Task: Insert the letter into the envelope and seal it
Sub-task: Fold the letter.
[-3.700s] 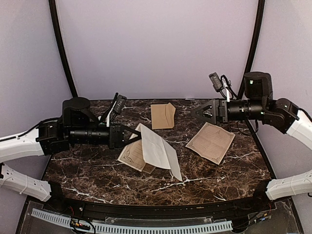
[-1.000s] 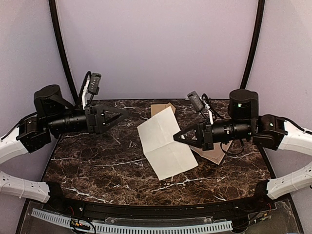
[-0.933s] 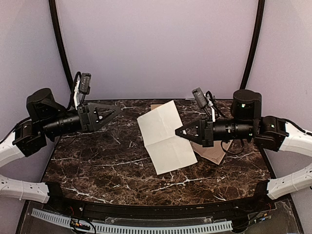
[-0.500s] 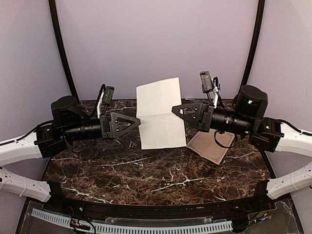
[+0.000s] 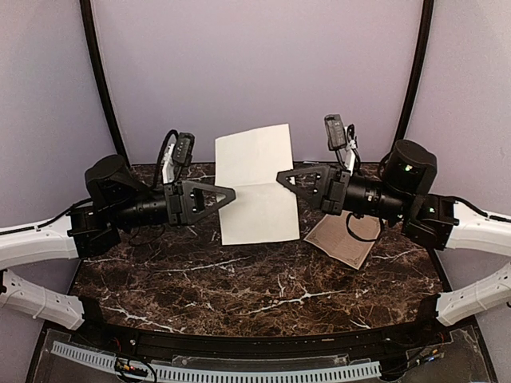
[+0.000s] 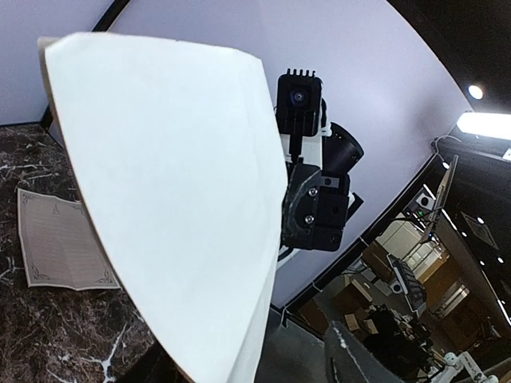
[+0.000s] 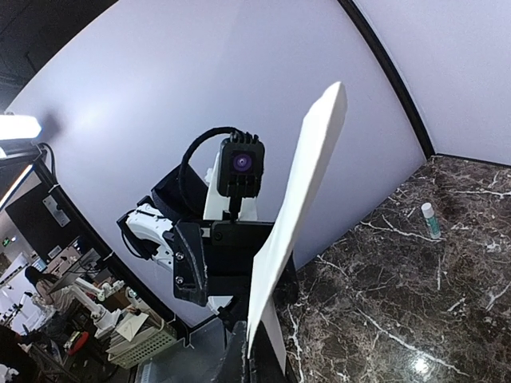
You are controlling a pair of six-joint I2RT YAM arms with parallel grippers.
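The letter (image 5: 257,179) hangs upright above the middle of the table, its plain pale back toward the top camera and one crease across it. My right gripper (image 5: 281,177) is shut on its right edge. In the right wrist view the sheet (image 7: 295,215) rises edge-on from between my fingers (image 7: 257,363). My left gripper (image 5: 230,194) reaches the sheet's left edge. The left wrist view is filled by the pale sheet (image 6: 176,199), and whether those jaws pinch it does not show. The envelope is hidden behind the held sheet.
A second bordered beige paper (image 5: 347,239) lies flat on the dark marble table (image 5: 239,279) under my right arm, also visible in the left wrist view (image 6: 60,239). A small white glue stick (image 7: 429,219) lies on the table near the left wall.
My right gripper has raised the sheet from a low slant over the table to upright. My left arm has swung in, and its tip now meets the sheet's left edge.
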